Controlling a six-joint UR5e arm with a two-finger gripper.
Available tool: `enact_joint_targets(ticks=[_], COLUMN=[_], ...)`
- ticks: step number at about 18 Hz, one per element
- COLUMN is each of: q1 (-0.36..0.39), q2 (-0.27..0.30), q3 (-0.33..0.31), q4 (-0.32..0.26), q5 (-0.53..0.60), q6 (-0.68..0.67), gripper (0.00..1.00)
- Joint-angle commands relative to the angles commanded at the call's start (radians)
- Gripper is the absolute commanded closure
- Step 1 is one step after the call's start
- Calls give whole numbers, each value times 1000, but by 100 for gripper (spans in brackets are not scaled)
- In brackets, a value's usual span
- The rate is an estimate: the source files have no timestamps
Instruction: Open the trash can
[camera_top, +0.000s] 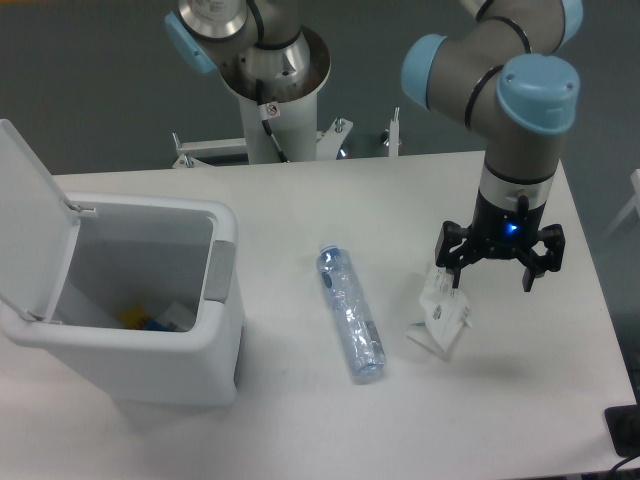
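Note:
The trash can (150, 360) is a big white bin at the table's left, with its lid (28, 215) swung up and back on the left side and a grey latch tab (220, 270) on its right rim. A few small items lie at the bottom inside. My gripper (492, 282) hangs open over the right part of the table, far from the bin, its fingers spread just above and right of a crumpled white packet (442, 312). Nothing is between the fingers.
A clear plastic bottle (351, 313) lies on its side in the middle of the white table (300, 430). The arm's base column (275, 100) stands at the table's back edge. A dark object (625, 430) sits off the table's lower right corner.

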Motion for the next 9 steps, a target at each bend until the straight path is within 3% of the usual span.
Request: enact_joint_targets(ticks=[3,9], q1=[6,0], q2=[6,9], q3=[3,-8], q4=[-63,-71], q5=[17,109], q6=[133,258], gripper=[0,0])
